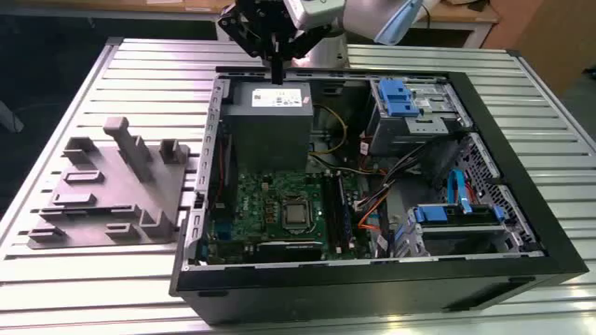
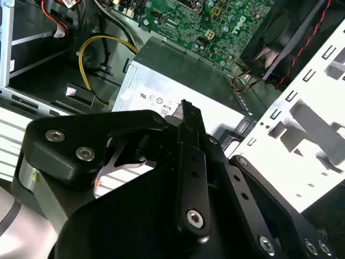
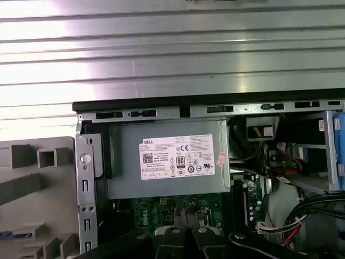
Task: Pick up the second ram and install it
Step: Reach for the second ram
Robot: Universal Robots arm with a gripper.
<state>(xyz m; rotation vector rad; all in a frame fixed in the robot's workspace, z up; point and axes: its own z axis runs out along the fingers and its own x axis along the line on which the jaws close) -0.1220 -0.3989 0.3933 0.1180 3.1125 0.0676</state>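
Slatted metal table (image 1: 84, 84) under an open computer case (image 1: 373, 276) lying on its side, open face up. Grey fixture plate (image 1: 93, 209) just beside it on the exterior view's left. Inside the case, power supply (image 1: 270, 132) at the far end, motherboard (image 1: 270, 202) nearer. Long memory slots (image 1: 340, 209) along the board's side toward the exterior view's right, dark strips standing in them. Gripper (image 1: 276, 78) hanging over the power supply's far edge, apart from it, jaws drawn together into one thin dark line. Cannot tell whether the second ram is pinched edge-on in that line or is one of the strips in the slots. Judged a travel stage, gripper well apart from the slots. To do it well: travel high over the power supply and the loose cables (image 1: 368, 211), wrist square to the slots' long line. Firm even grip, no tilt, no brushing the case rim.
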